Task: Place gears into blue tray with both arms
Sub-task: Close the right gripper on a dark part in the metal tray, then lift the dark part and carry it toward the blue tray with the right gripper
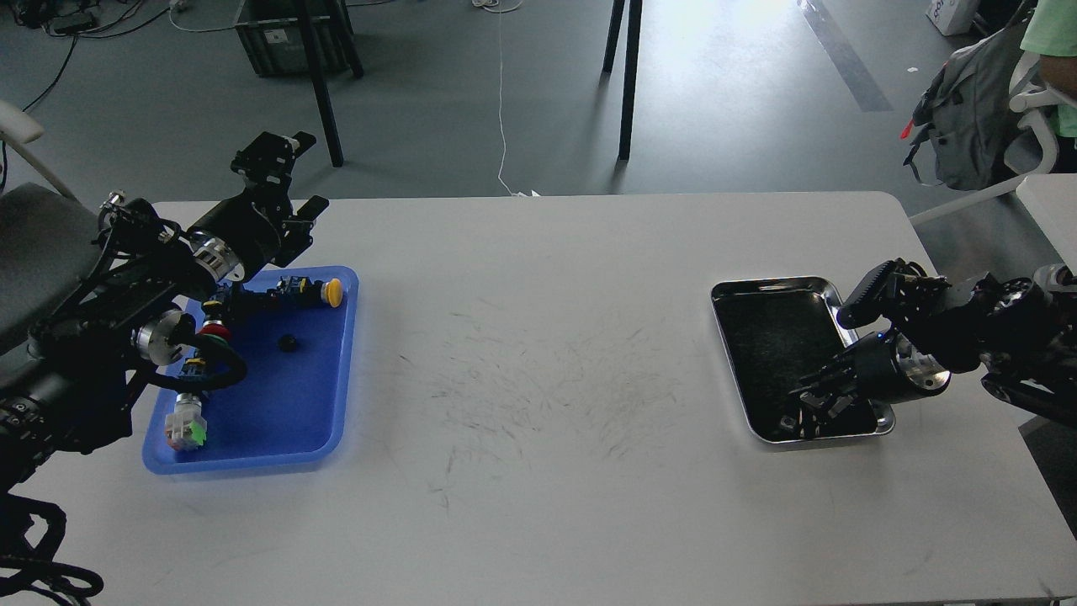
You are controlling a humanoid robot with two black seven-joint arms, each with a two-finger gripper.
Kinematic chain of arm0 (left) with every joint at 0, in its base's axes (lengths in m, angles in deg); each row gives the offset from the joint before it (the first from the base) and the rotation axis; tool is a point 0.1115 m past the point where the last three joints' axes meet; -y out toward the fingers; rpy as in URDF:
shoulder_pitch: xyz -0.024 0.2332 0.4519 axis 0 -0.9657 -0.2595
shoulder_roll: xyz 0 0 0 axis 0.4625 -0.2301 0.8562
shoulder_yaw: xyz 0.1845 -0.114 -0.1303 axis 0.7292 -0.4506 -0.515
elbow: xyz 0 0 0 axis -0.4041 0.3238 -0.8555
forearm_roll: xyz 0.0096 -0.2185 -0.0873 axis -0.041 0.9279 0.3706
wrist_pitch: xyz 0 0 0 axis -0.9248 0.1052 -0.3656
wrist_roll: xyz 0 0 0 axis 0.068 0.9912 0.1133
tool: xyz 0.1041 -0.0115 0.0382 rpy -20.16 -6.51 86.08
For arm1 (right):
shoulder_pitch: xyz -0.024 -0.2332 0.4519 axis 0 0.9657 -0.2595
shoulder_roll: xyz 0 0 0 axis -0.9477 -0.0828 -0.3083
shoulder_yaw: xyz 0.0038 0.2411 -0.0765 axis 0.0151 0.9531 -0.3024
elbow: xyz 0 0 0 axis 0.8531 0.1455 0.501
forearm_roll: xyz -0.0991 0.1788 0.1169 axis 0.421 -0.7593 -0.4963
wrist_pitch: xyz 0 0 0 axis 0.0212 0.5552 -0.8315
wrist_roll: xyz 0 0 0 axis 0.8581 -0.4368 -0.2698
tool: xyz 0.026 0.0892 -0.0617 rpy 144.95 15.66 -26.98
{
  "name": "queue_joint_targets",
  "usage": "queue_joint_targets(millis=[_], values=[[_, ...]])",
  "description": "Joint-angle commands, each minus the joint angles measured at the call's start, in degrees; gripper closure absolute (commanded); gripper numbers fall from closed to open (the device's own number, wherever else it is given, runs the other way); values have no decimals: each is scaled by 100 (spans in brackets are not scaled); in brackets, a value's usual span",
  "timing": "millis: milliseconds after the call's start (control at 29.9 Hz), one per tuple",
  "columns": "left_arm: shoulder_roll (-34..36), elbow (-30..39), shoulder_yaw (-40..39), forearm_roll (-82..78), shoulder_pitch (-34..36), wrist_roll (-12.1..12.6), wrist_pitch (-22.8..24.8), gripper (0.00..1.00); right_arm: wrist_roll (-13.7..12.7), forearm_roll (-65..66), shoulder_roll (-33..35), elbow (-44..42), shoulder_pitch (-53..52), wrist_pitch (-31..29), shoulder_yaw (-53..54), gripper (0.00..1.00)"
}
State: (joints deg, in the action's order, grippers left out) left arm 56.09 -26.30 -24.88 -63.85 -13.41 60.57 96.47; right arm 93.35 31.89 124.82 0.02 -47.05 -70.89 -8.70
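- Near the steel tray's (776,287) front edge: right claw (808,408) low inside, finger state unreadable.
- Gear (288,342) in the blue tray (336,370): likely light, hard, slippery; pinch across the rim.
- Left claw (282,177) raised behind that tray, spread, empty.

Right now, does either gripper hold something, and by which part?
The left gripper is open and holds nothing. The right gripper is down in the steel tray; dark on dark, any hold cannot be told.

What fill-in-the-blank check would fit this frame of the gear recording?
1. The steel tray lies on the table's ____ side.
2. A small black gear lies inside the ____ tray.
3. The right gripper reaches into the ____ tray.
4. The switch at the blue tray's far edge has a ____ cap.

Missing words: right; blue; steel; yellow
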Motion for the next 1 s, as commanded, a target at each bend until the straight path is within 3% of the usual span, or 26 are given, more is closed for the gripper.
queue_joint_targets(millis=[0, 435, 736, 970], values=[[2, 0, 0, 0, 0, 0, 0, 1, -1, 0, 0, -1, -16, 0, 9, 88], [19, 0, 0, 0, -70, 0, 0, 1, -1, -44, -44, -211, -385, 35, 88, 98], [125, 52, -8, 43, -70, 0, 26, 1, -1, -123, -711, -703, -403, 412, 483, 99], [248, 71, -26, 448, -44, 0, 506, 1, -1, -141, -1449, -1099, -245, 869, 1238, 99]])
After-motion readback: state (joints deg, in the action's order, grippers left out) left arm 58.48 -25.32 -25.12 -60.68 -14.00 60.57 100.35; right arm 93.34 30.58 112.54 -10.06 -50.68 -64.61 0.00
